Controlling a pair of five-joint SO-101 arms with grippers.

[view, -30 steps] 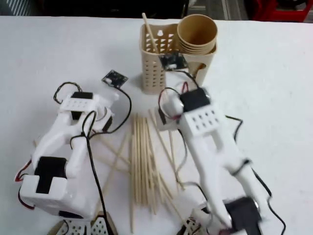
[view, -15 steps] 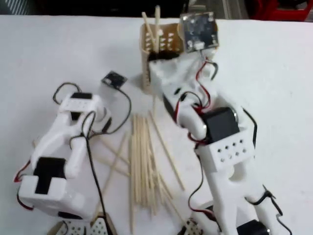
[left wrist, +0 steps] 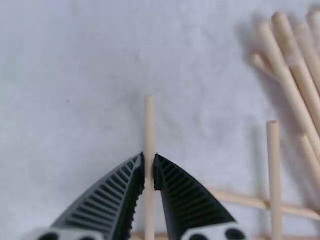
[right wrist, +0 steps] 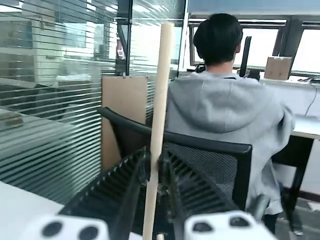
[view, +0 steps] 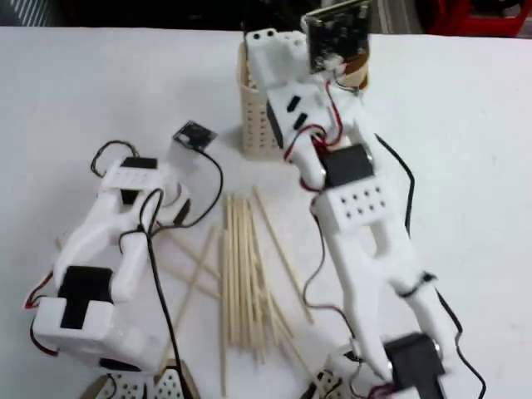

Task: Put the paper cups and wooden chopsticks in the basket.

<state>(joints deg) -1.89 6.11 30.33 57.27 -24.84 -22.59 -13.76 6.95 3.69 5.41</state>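
My right gripper (right wrist: 156, 161) is shut on a wooden chopstick (right wrist: 162, 75) that stands upright between its black fingers. In the high view this arm (view: 349, 191) stretches to the back of the table, with its gripper end (view: 268, 46) over the cream basket (view: 253, 116). The stacked paper cups (view: 360, 73) in the basket are mostly hidden behind the wrist camera. My left gripper (left wrist: 149, 172) is shut on a single chopstick (left wrist: 149, 120) that lies flat on the white table. A pile of loose chopsticks (view: 241, 266) lies between the two arms.
The left arm (view: 116, 224) sits folded at the table's left with black cables (view: 158, 274) trailing towards the front edge. More chopstick ends (left wrist: 290, 75) lie close beside the left gripper. Bare white table (view: 100, 83) spreads at the back left and far right.
The right arm rose from the pile with a chopstick and swung back over the basket, now covering the cups. The left arm has hardly moved.
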